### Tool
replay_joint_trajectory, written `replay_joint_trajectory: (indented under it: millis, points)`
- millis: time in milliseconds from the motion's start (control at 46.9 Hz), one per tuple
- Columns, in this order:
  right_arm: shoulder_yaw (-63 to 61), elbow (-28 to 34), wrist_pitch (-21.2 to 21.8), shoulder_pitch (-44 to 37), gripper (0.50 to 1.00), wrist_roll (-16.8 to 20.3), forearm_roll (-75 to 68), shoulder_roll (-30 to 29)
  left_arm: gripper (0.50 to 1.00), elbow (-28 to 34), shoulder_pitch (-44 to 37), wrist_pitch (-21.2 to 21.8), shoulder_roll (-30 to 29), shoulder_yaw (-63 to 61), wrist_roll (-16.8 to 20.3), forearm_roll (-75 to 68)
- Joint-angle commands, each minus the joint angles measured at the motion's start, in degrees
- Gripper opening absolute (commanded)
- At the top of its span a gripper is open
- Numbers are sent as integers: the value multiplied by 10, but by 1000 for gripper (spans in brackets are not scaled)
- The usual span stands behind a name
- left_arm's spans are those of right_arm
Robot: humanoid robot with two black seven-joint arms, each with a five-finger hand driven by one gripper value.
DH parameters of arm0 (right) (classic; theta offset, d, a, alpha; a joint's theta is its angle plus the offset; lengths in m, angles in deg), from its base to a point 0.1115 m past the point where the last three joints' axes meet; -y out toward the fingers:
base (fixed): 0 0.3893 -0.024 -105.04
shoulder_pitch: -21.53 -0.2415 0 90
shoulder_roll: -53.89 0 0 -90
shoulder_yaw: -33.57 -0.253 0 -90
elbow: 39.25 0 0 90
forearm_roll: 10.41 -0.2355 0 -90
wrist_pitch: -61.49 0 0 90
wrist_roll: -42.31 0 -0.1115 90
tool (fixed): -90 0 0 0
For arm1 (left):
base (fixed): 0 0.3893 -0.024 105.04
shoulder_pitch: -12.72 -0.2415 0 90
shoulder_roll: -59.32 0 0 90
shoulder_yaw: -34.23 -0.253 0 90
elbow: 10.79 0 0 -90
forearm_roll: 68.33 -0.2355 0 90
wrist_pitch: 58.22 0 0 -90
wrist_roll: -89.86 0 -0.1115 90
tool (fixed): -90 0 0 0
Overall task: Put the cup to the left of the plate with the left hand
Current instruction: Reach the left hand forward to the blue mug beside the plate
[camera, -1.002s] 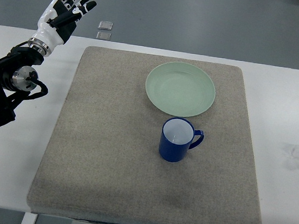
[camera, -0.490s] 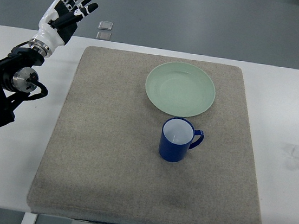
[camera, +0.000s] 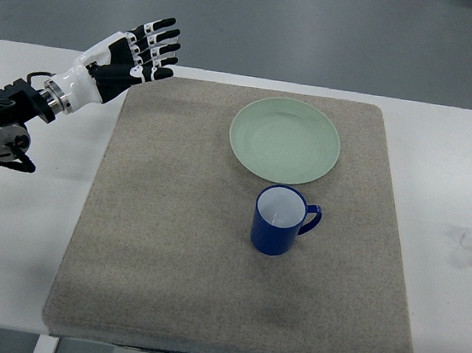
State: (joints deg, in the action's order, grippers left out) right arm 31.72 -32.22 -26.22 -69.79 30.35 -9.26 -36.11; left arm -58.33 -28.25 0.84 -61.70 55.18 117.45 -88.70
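Observation:
A blue cup (camera: 280,221) with a white inside stands upright on the grey mat (camera: 167,246), its handle pointing right. Just behind it lies the pale green plate (camera: 284,139). My left hand (camera: 139,54) hovers over the mat's far left corner, fingers spread and holding nothing, well away from the cup. Its black arm (camera: 6,118) comes in from the left edge.
The mat covers most of a white table (camera: 462,196). Two small grey squares (camera: 166,43) lie on the floor beyond the table's far edge. A faint smudge (camera: 471,247) marks the table at right.
My left hand has swung right and lowered, from pointing up beyond the table's far left edge to reaching over the mat's far left corner. Cup and plate have not moved.

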Motion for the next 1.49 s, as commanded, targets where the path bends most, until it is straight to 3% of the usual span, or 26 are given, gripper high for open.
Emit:
replay_joint_trajectory:
  millis: [0, 576, 1471]
  points:
    - [0, 0, 0, 0, 932, 0, 0, 0, 994, -3, -2, -7, -3, 2, 1, -61]
    - [0, 0, 0, 0, 932, -1, 0, 0, 994, -91, -11, -25, 15, -10, 1, -177]
    - [0, 0, 0, 0, 932, 0, 0, 0, 994, -90, -26, -17, 104, -13, 0, -227]
